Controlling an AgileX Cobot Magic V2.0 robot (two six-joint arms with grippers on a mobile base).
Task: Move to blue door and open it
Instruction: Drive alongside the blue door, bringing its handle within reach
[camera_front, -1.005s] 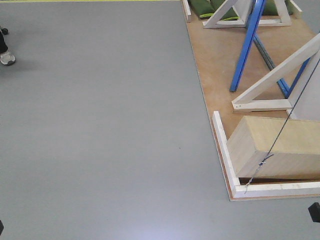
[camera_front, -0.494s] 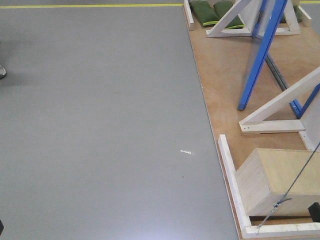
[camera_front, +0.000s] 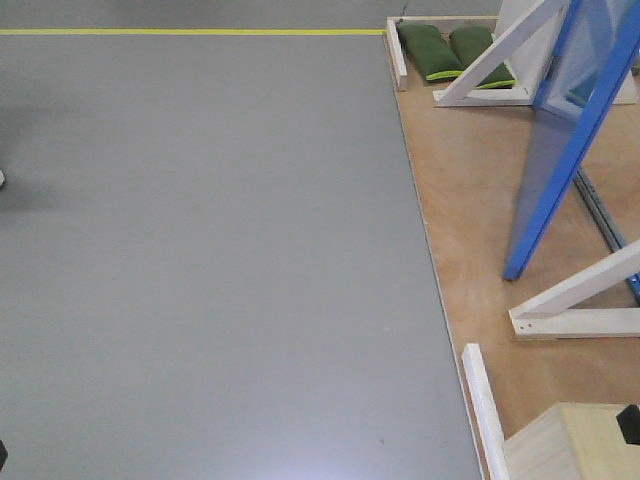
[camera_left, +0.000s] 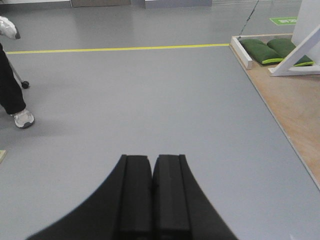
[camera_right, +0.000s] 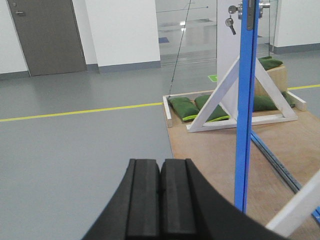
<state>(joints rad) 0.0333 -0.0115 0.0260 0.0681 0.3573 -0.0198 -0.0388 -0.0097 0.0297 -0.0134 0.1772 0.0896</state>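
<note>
Showing no gap, left hand (camera_left: 152, 165) and right hand (camera_right: 160, 168) hold nothing.

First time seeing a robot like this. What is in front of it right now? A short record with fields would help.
door: blue door, upright on the wooden platform, untouched
hardware: keys hanging high on the door
left fingers: closed together, above grey floor
right fingers: closed together, aimed near the door
nearby: green sandbags, white braces, yellow floor line

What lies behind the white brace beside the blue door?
Green bags lie on the platform behind the brace; its beams and the door cover parts of them.
</note>
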